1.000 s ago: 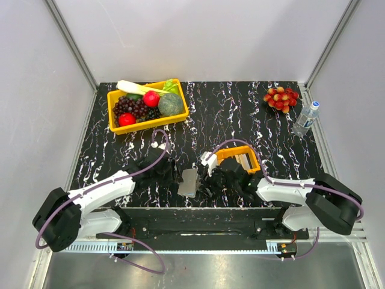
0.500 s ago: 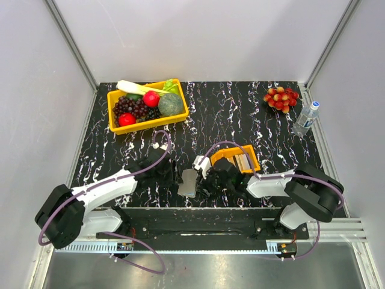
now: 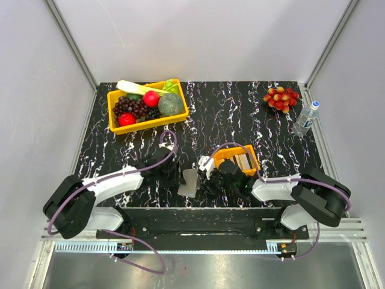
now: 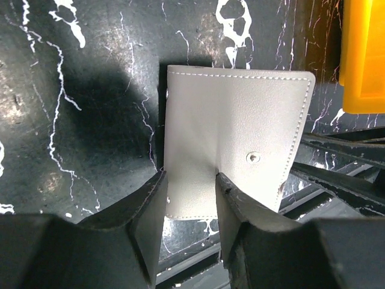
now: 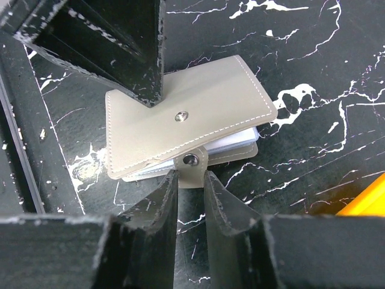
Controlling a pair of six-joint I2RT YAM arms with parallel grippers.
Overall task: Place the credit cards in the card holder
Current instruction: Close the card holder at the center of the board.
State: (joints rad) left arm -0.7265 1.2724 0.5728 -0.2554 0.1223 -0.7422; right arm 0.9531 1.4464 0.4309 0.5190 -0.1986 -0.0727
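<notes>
The card holder [image 3: 189,182] is a taupe-grey wallet lying folded near the table's front edge, between both grippers. In the left wrist view the card holder [image 4: 240,120] shows its stitched cover and a snap stud. My left gripper [image 4: 189,183] stands open over its near left part, with one finger pressing the cover. In the right wrist view, pale blue-grey pockets show at the edge of the card holder [image 5: 198,102]. My right gripper [image 5: 191,177] is nearly closed, its tips touching both sides of the loose snap tab [image 5: 191,162]. The credit cards [image 3: 244,161] stand in the small orange tray [image 3: 228,153].
A yellow bin [image 3: 113,124] of fruit and vegetables sits at the back left. A red fruit cluster [image 3: 281,98] and a water bottle [image 3: 306,118] are at the back right. The orange tray is close behind my right gripper [image 3: 206,176]. The arms' base rail runs just in front of the wallet.
My right gripper is still at the wallet's right edge. The left arm shifted slightly. The wallet has stayed in place.
</notes>
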